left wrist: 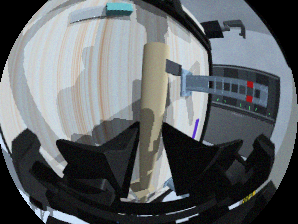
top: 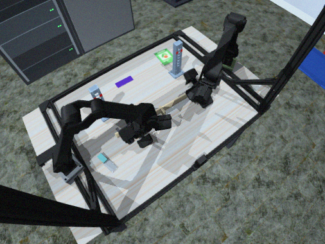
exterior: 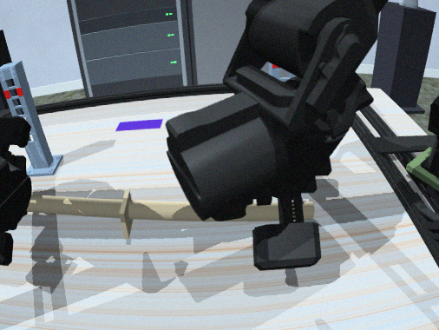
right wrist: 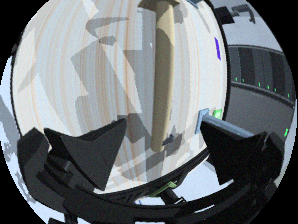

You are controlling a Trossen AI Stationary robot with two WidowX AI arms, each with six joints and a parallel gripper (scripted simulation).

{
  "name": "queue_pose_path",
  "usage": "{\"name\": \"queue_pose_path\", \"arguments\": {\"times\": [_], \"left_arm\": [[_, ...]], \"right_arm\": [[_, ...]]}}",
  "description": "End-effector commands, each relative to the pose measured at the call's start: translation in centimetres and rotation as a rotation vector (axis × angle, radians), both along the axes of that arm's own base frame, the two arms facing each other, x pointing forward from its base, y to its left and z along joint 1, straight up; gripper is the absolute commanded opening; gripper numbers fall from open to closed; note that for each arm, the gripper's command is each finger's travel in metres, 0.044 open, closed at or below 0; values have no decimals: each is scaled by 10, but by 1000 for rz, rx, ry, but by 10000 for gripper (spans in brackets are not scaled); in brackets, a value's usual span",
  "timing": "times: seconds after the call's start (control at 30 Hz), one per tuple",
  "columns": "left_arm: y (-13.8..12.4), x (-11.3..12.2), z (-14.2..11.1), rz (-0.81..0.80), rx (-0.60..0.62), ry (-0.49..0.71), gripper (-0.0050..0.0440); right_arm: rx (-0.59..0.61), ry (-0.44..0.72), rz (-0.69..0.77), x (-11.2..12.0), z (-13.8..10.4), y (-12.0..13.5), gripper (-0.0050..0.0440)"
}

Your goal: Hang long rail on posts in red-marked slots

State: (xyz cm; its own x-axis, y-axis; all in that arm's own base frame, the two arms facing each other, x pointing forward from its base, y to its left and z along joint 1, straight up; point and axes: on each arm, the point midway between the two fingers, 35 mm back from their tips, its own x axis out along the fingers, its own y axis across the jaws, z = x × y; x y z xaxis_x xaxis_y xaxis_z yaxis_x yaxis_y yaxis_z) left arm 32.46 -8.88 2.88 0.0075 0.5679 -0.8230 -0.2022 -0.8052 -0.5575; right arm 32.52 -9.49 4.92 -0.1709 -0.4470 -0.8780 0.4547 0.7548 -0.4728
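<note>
The long tan rail (top: 170, 104) (exterior: 78, 206) (left wrist: 152, 75) (right wrist: 164, 75) lies slantwise low over the table (top: 221, 119), with a small cross piece (exterior: 126, 213) along it. My left gripper (top: 135, 137) (left wrist: 150, 125) is shut on the rail near one end. My right gripper (top: 199, 96) (right wrist: 166, 124) is wide open, with its fingers on either side of the rail's other end and clear of it. A tall grey-blue post (top: 177, 58) with red marks stands at the back. Another post (top: 96, 92) (exterior: 19, 117) (left wrist: 225, 87) with red marks stands behind the left arm.
A purple patch (top: 124, 81) (exterior: 139, 125) and a green card (top: 164, 56) lie at the back of the table. A teal-and-grey block (top: 106, 160) (left wrist: 110, 11) lies near the left arm's base. A black frame (top: 167, 186) rims the table.
</note>
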Motion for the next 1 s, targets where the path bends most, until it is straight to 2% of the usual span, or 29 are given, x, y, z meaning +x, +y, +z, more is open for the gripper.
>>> {"name": "queue_pose_path", "arguments": {"times": [0.0,0.33,0.47,0.53,0.8,0.97], "left_arm": [[0,1,1,2,5,-7,0],[0,1,1,2,5,-7,0],[0,1,1,3,5,-8,0],[0,1,1,3,5,-8,0],[0,1,1,3,5,-8,0],[0,1,1,3,5,-8,0]], "right_arm": [[0,-15,-4,2,14,4,440],[0,-15,-4,7,13,4,440],[11,25,69,7,12,4,344],[11,25,69,7,12,4,344],[48,154,306,7,10,4,160],[72,235,453,7,8,3,160]]}}
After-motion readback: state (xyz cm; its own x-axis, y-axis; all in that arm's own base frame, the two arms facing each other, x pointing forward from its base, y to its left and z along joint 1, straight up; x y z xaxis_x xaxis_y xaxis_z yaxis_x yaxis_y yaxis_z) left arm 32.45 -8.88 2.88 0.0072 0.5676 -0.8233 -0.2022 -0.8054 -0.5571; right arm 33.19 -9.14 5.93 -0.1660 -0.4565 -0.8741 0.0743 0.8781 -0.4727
